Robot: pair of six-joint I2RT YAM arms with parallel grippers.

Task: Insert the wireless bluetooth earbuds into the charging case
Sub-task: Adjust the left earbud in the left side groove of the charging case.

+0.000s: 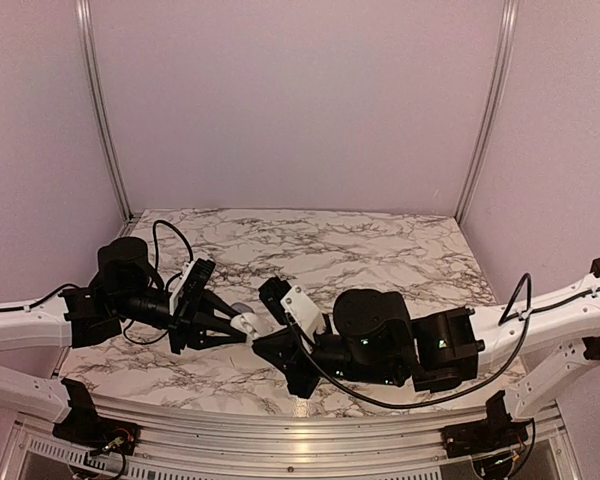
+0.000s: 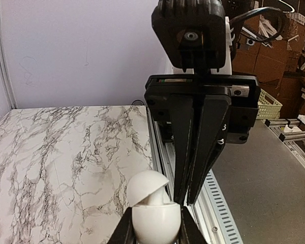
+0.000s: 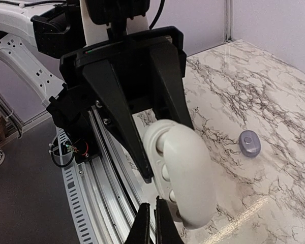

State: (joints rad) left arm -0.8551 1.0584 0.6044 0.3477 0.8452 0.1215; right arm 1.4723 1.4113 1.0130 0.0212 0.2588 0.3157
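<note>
My left claw (image 2: 155, 235) pinches the white charging case (image 2: 153, 216), lid open, above the near side of the marble table (image 3: 274, 91). My right claw (image 3: 152, 226) is pressed together, tips just beside the case. One small grey rounded object lies on the table, just beyond it.

Two white-and-black jointed arms, cabled and bolted.
White tubular left arm (image 1: 20, 328) and right arm (image 1: 555, 305) carry round black motor housings (image 1: 375, 318), looping black cables (image 1: 166, 223), small green lights (image 1: 365, 342), and long black tapered fingers (image 2: 183, 147) with small screws.
</note>
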